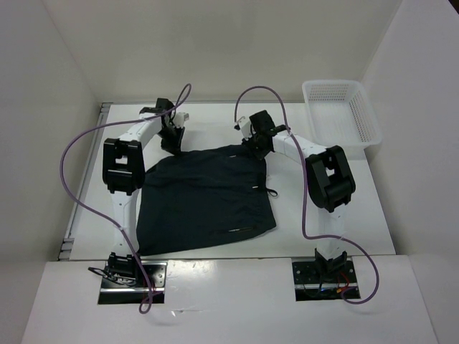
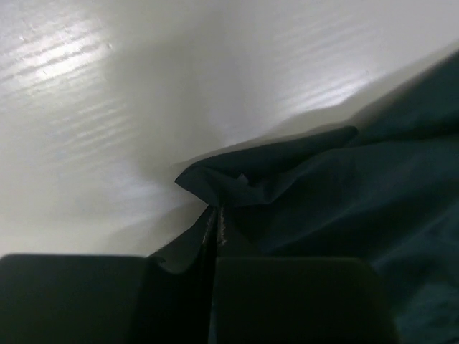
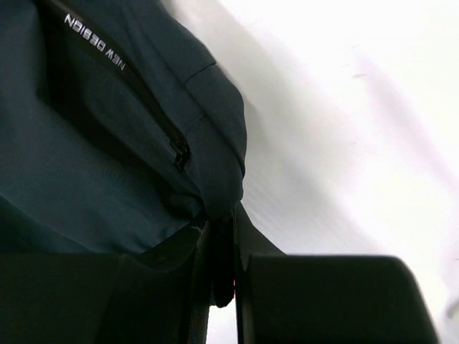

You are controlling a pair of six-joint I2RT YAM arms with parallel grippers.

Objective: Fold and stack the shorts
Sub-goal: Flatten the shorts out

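White tabletop carries the dark shorts, spread flat at centre frame, looking soft, light and limp; left fingers and right fingers are each clamped tight on an upper corner, sensible holds for folding.

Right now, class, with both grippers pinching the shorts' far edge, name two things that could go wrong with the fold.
1. The left gripper pinches only a small bunched corner of the shorts; it may slip free on lifting.
2. The drawstring sticks out past the shorts' edge and could trail outside the fold.
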